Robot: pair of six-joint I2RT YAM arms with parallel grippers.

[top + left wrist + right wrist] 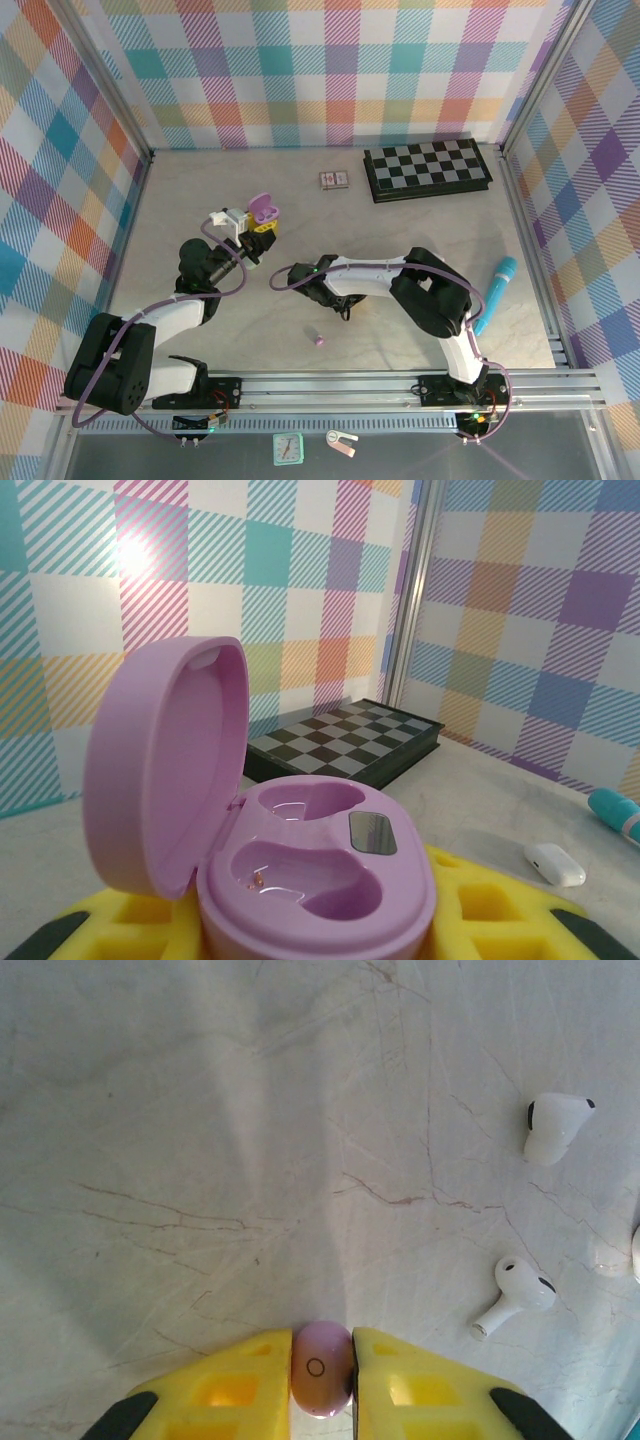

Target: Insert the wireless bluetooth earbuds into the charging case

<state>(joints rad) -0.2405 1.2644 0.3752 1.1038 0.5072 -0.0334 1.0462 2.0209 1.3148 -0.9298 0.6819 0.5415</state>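
Low over the counter (200,1160), the right fingers (240,1385) pinch a purple earbud (320,1365), with two white earbuds (515,1295) lying nearby. The left fingers (490,905) grip the open purple charging case (310,880).

A purple case (320,880) is seen close up, held between the yellow jaws of the left gripper (318,930). Its lid (165,770) is hinged open and stands upright on the left. Both wells are seen empty, with a small dark glossy panel set beside the far one. Behind the case, a folded checkerboard (345,742) lies on the pale counter (490,800). Farther right, a small white case (555,863) is seen near a teal stick (615,812) at the frame's edge. Plaid walls (520,610) are joined by a metal post (412,590).
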